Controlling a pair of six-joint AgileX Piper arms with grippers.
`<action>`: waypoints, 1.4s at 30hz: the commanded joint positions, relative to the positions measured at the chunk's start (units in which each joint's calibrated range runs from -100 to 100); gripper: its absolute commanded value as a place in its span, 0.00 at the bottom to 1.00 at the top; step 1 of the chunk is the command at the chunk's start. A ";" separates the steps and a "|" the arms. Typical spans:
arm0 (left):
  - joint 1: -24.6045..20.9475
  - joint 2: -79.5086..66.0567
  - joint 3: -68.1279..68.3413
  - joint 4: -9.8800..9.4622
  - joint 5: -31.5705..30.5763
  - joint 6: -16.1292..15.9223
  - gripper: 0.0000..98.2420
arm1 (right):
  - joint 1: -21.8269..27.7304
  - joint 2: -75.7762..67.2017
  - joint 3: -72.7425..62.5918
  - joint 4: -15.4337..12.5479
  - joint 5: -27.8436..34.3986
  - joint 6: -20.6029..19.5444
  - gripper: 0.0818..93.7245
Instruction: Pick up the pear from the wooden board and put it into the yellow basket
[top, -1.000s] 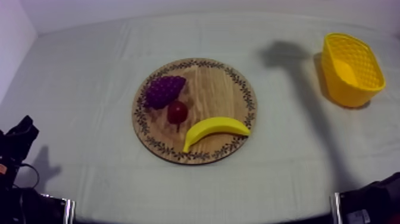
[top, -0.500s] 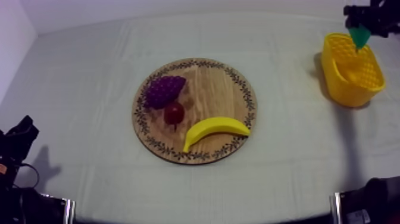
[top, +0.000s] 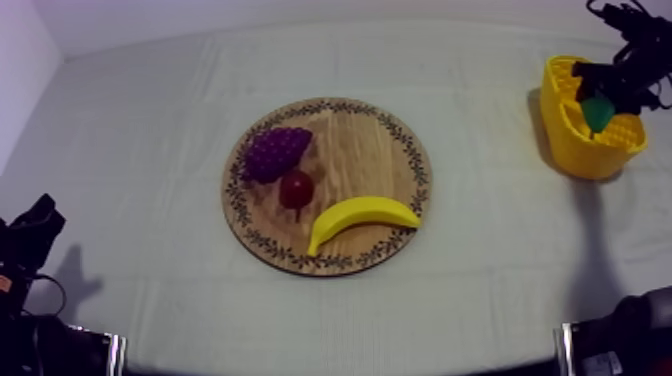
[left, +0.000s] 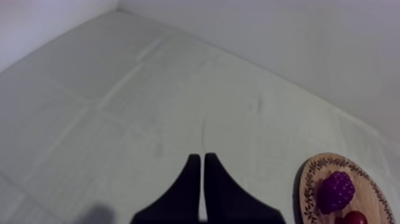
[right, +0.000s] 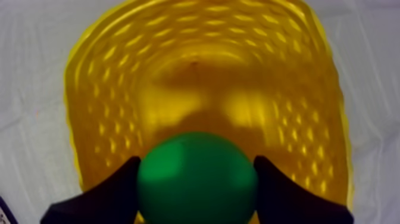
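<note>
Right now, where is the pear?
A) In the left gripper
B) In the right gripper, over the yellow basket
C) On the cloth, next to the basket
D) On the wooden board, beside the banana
B: in the right wrist view the right gripper has its two black fingers closed on the green pear, with the inside of the yellow basket right beneath it.
</note>
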 joint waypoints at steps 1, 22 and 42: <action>-0.02 0.02 0.02 -0.02 0.01 0.01 0.00 | 0.12 0.24 0.23 0.25 -0.47 -0.06 0.46; -0.02 0.02 0.02 -0.02 0.01 0.01 0.00 | 0.61 0.88 1.62 1.90 -4.64 -0.87 0.72; -0.02 0.02 0.02 -0.02 0.01 0.00 0.00 | 0.57 -11.74 7.10 -9.44 -6.94 8.91 0.03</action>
